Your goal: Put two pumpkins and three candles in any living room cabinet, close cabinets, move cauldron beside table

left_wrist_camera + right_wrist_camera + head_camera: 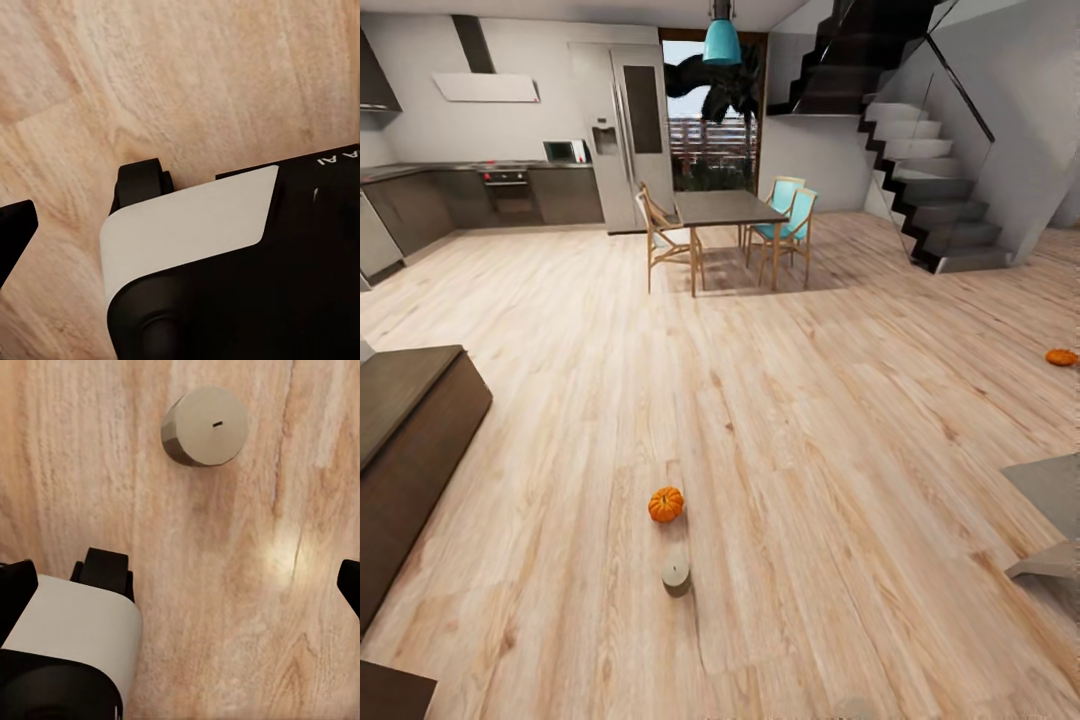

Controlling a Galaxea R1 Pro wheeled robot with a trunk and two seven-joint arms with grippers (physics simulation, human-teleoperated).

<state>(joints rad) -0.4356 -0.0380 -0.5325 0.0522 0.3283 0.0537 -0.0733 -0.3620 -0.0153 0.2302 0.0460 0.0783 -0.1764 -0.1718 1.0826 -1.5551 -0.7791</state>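
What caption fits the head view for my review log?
Open-plan room: a pumpkin and a candle on the wood floor, another pumpkin far right, cabinet at left.

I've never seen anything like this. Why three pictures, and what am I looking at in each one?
They all come from one wheeled robot with two arms, inside a computer simulation. The big picture is from the camera on its head, looking across a wooden floor toward a kitchen and a dining table. On the floor lie a pumpkin with a pale candle just in front of it, and a second pumpkin far off at the right. The dark block on the left is a cabinet.

The two small pictures come from cameras on the wrists, pointing down at the floor. The right wrist camera sees a candle from above. Nothing is held.
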